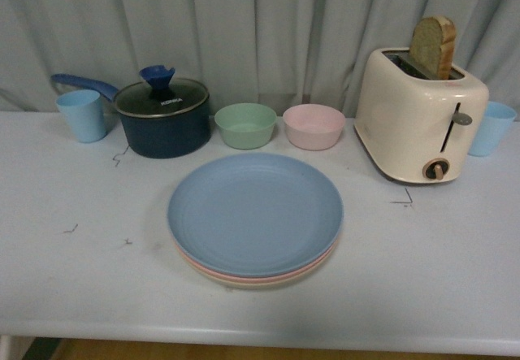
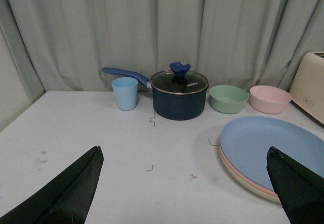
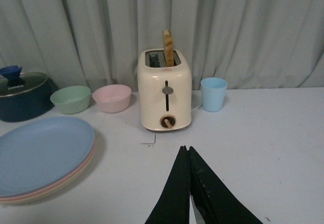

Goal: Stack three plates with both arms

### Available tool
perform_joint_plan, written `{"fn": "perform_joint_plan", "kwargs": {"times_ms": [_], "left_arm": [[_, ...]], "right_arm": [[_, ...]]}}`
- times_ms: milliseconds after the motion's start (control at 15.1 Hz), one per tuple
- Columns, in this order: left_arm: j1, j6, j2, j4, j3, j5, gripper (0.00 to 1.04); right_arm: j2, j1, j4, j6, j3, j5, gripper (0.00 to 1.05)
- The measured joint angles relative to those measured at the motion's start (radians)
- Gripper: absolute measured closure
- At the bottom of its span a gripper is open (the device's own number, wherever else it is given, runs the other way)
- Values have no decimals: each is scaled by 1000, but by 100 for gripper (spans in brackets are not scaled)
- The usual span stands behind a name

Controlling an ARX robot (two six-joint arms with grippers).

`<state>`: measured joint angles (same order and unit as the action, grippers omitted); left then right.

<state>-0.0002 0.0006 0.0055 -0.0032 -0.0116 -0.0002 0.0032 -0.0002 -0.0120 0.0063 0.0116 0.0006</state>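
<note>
Grey-green curtains are drawn in heavy folds right across the back, and a pale counter (image 1: 73, 287) is spread out below them, marked with a few small dark scuffs. Along the rear of it are lined up a light blue cup (image 1: 81, 115), a dark blue lidded saucepan (image 1: 162, 119), a green bowl (image 1: 245, 124), a pink bowl (image 1: 314, 126), a cream toaster (image 1: 420, 116) with a slice of bread (image 1: 434, 46) raised in its slot, and a second blue cup (image 1: 492, 127) half hidden beside it. Centre stage, the three plates are seen stacked: the blue plate (image 1: 255, 211) lies on top, with the rim of the pink plate (image 1: 213, 271) and the cream plate (image 1: 260, 282) showing beneath, so the stacking is judged as good as done. From the front, neither arm is seen. The left fingers (image 2: 185, 183) are spread wide apart and nothing is held between them, well above the counter and the stack; the right fingers (image 3: 190, 183) are pressed together, empty, well clear toward the toaster. The danger now is judged to be in the retreat: one left fingertip (image 2: 296, 183) is poised well above the plate rims, but a low sideways swing could nudge the stack askew or slide it. A careless sweep on the right could likewise clip the toaster.
</note>
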Motion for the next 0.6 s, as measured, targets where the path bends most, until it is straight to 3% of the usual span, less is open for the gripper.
{"fn": "perform_joint_plan", "kwargs": {"times_ms": [66,133,598], "left_arm": [[0,0,0,0,0,0,7],[0,0,0,0,0,0,7],[0,0,0,0,0,0,7]], "right_arm": [[0,0,8,0,0,0,103],[0,0,7,0,0,0,93],[0,0,8,0,0,0,6]]}}
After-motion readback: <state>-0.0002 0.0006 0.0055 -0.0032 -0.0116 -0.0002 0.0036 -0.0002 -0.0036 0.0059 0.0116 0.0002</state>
